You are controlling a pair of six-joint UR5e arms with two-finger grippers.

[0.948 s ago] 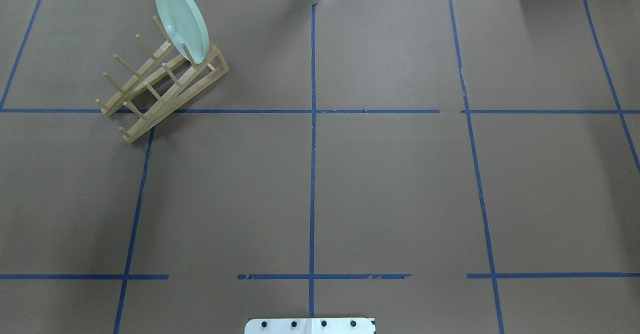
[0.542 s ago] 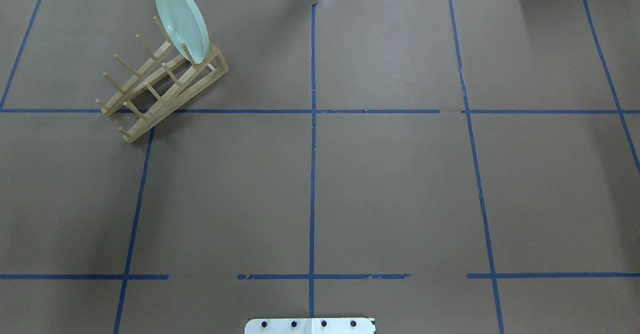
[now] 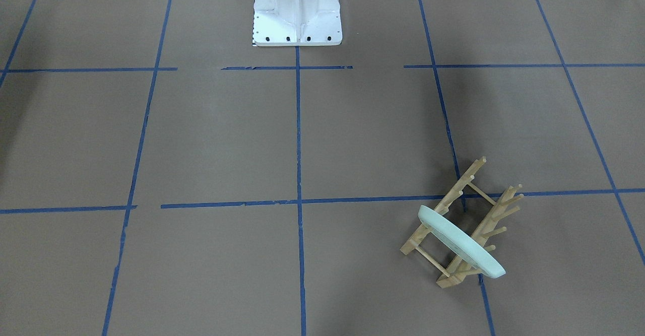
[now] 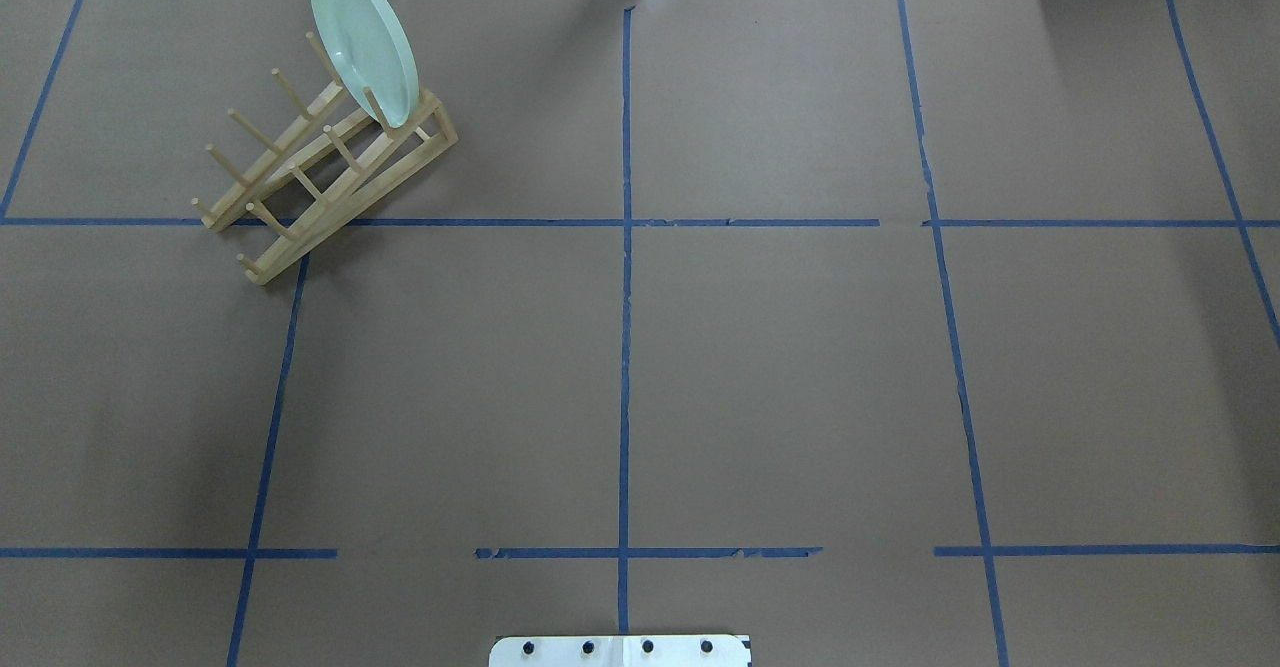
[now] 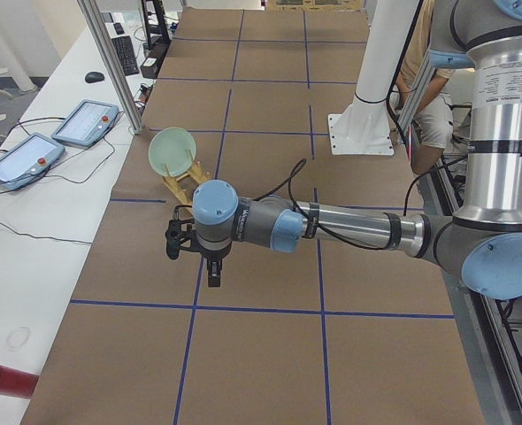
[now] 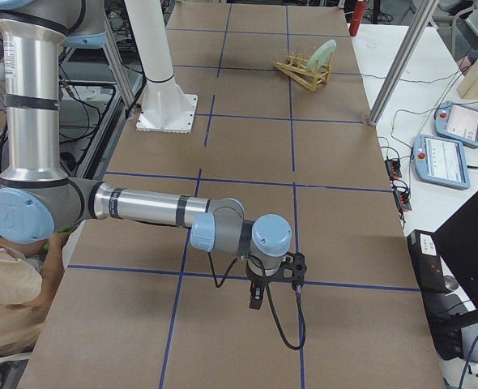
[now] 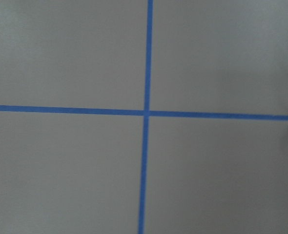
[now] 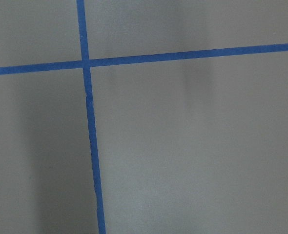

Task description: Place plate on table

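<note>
Mint-green, the plate (image 3: 461,243) stands on edge in the end slot of the rack (image 3: 456,192) on the tabletop (image 3: 227,139) in the front view; overhead, it sits at the far left. From the left side the left arm (image 5: 332,221) hangs above the tabletop, and from the right side the right arm (image 6: 142,207) does. I cannot tell whether the left jaws or right jaws are open.

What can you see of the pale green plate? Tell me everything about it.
The plate is round, pale mint green and glossy, with a shallow raised rim. It stands on edge, leaning, between the end pegs of the wooden rack, at the far left of the table. Only the rack touches it.
</note>
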